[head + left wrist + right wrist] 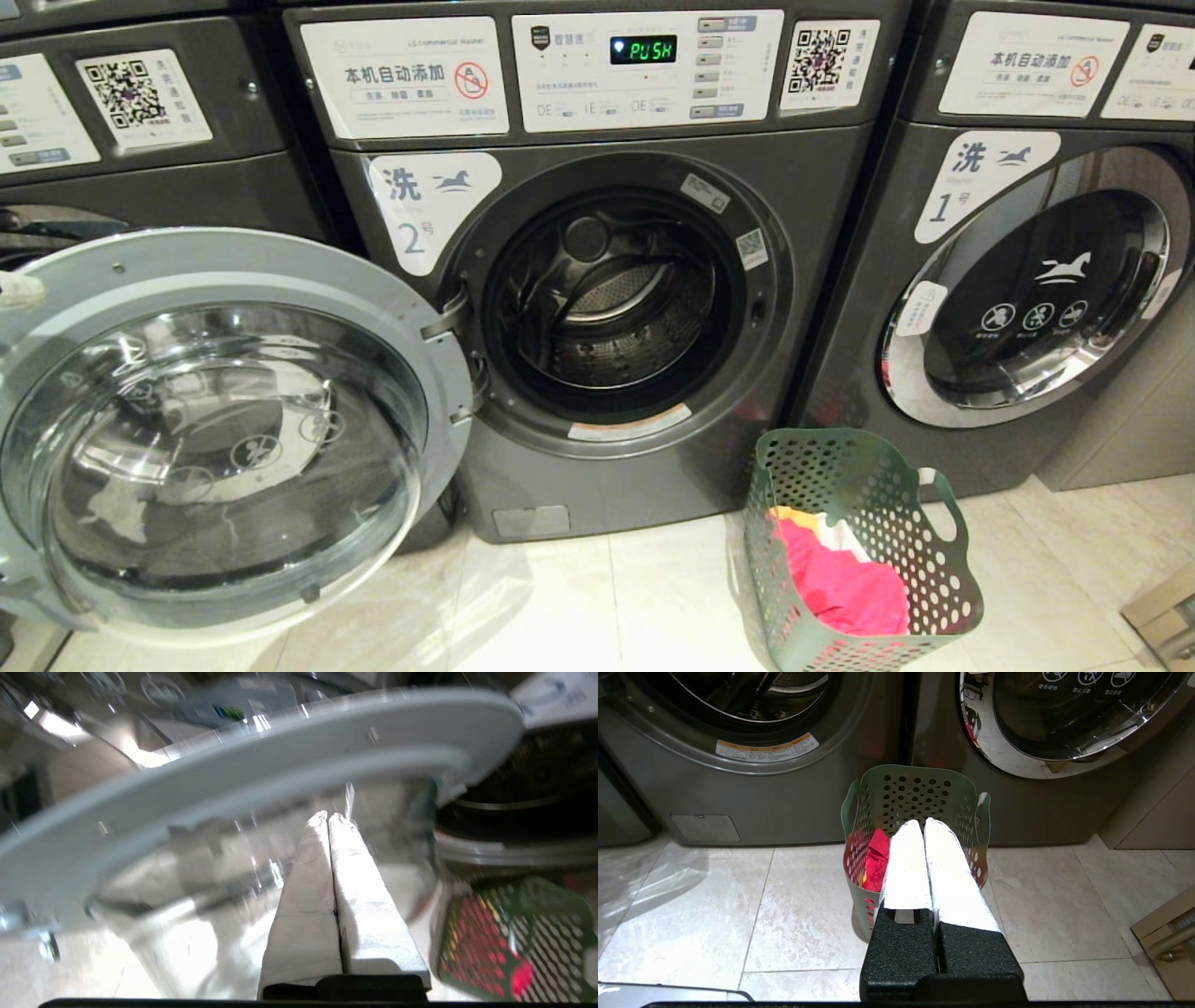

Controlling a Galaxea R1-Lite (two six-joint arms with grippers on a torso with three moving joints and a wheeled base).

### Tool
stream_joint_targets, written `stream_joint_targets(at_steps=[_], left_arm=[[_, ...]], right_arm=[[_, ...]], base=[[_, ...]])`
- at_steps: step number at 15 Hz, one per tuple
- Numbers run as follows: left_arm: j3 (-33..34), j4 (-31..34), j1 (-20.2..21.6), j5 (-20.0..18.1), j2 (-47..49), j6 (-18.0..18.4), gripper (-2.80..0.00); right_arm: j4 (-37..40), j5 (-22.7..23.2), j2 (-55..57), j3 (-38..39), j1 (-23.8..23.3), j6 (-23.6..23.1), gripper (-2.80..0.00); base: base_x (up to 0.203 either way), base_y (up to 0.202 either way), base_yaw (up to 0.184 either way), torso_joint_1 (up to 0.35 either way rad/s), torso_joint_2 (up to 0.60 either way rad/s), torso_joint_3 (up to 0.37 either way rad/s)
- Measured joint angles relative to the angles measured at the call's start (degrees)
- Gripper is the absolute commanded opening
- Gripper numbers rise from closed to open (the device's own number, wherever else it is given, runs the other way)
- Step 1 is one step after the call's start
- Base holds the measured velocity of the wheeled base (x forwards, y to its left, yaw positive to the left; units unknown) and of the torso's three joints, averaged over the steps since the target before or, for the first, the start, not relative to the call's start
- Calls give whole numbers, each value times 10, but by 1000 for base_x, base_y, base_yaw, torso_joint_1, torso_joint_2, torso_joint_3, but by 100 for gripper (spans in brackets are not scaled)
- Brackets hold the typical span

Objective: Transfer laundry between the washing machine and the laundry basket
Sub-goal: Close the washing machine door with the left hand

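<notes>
Two tools are mine to report, and both have their fingers pressed together with nothing between them. Going left to right: the door [215, 439] of the washing machine [597, 280] stands swung wide open at the left of the head view, its glass bowl facing out and its grey ring hinged at the machine's left edge. My left tool [329, 816] sits close in front of that door; in the left wrist view its white-wrapped fingers [308, 896] lie side by side, tips near the glass, though whether they touch it I cannot tell. The left tool just shows at the left edge of the head view.

Next, the drum [611, 308] is exposed and I see no cloth in the part that shows. The label reading 2 [425, 210] sits at the upper left of the opening, and the display [642, 49] reads PUSH.

Further right, the laundry basket [868, 485] stands upright on the tiled floor [607, 597], near the foot of the washing machine and the neighbouring machine [1036, 280] marked 1, whose door is closed. The laundry [840, 579] lies inside the basket: a red-pink piece on top, with orange and white edges behind it. My right tool [922, 822] hangs above the floor, in front of the basket and clear of it.
</notes>
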Motion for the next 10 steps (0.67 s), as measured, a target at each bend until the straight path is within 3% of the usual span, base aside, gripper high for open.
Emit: stream_joint_targets(at_steps=[3,4,7,10], left_arm=[[-56,118,-10,-14,-26,2,-280],[-81,112,-11,-11,-25,2,-280],[-138,14,-5,27,15,2,-280],[-154,-60,9,53,80,2,-280]], right_arm=[[0,0,0,0,0,1,-280],[0,0,0,0,0,2,-280],[0,0,0,0,0,4,-280],[0,-1,0,0,0,5,-280]], base=[[0,0,0,0,0,0],[0,0,0,0,0,0],[0,0,0,0,0,0],[0,0,0,0,0,0]])
